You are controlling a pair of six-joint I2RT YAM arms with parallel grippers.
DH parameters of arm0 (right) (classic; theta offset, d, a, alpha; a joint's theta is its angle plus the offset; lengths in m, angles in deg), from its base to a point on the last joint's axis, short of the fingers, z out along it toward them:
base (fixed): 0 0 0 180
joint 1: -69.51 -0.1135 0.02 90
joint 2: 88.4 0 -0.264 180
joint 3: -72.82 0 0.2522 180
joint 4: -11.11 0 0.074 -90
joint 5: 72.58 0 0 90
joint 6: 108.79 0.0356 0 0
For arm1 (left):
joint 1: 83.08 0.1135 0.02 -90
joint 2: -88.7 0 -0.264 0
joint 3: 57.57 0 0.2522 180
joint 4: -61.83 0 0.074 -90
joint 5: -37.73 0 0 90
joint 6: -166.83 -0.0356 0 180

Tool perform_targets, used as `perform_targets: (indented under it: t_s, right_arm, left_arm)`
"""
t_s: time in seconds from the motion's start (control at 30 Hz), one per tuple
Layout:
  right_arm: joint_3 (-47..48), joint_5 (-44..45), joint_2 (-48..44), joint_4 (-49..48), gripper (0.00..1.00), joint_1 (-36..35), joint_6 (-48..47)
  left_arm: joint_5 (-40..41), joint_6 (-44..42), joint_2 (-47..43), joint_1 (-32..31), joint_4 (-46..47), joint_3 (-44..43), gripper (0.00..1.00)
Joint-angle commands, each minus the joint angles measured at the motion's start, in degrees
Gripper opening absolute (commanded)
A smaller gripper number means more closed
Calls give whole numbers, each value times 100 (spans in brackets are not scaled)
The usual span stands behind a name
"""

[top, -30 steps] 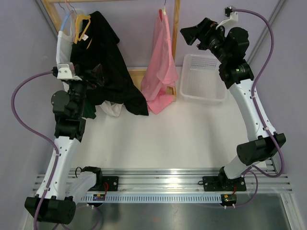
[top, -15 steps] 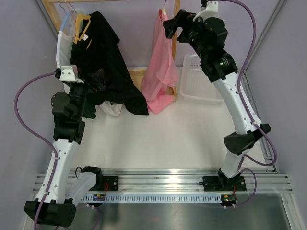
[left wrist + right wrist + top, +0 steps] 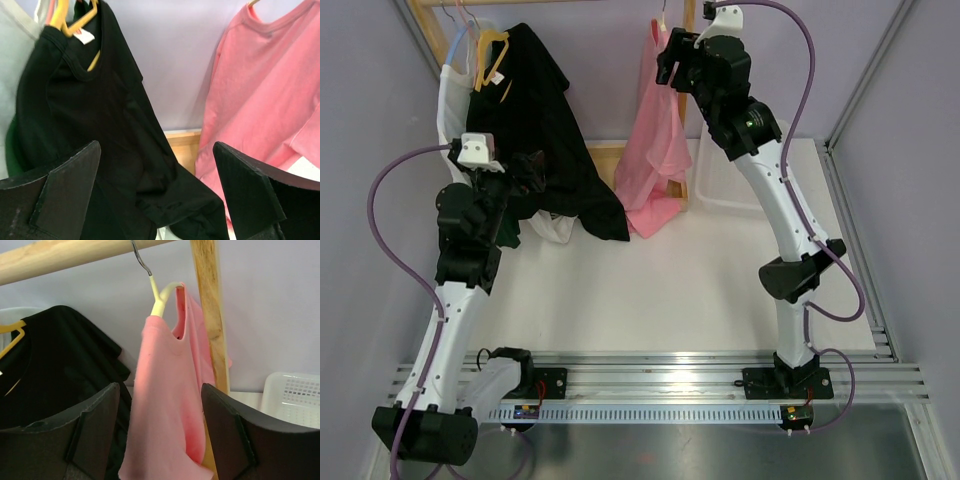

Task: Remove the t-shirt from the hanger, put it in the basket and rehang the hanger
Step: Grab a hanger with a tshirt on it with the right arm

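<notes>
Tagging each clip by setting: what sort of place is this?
Probably a lab booth staged as a wardrobe: wooden rail hung with a pink t-shirt and black t-shirt, white basket beside.

Robot lab test cell: two robot arms bolted to alu rail at frame bottom, purple cables looping loose, white table, bare lilac walls, wooden rack upper centre.
</notes>
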Motion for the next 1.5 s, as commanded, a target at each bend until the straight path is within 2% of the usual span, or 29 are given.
perform_targets:
  t_s: [0.0,0.07,0.1,0.2,0.3,0.33,0.4,0.47,0.5,0.93,1.47]
  right_arm:
    - [284,248,23,28,73,-22,-126]
    - [284,230,50,19,65,-14,-117]
    - [275,248,41,28,58,-22,-126]
    - [240,274,41,2,49,-48,-179]
    - [249,309,32,-25,32,-145,-301]
    - [258,335,41,-42,23,-180,-380]
    - [258,432,32,-60,16,-242,-425]
    - [249,459,32,-112,2,-312,-512]
    - [240,537,32,-147,0,-347,-548]
    - [-612,485,-47,-1947,0,-444,-1093]
    - [-2176,-7,-847,-3874,0,-435,-1049]
  left_arm:
    - [-102,-78,97,-19,64,-251,99]
    - [-111,-86,158,-19,46,-286,99]
    - [-111,-86,193,-19,29,-286,99]
    - [-120,-104,220,-28,37,-286,99]
    - [-93,-113,246,-28,46,-286,99]
    - [-102,-113,264,-37,46,-295,99]
    - [-102,-121,273,-37,55,-295,99]
    - [-102,-130,282,-46,55,-295,99]
    - [-93,-130,282,-54,55,-295,99]
    - [-146,-130,361,-134,72,-295,99]
    - [-111,-139,396,-221,29,-347,99]
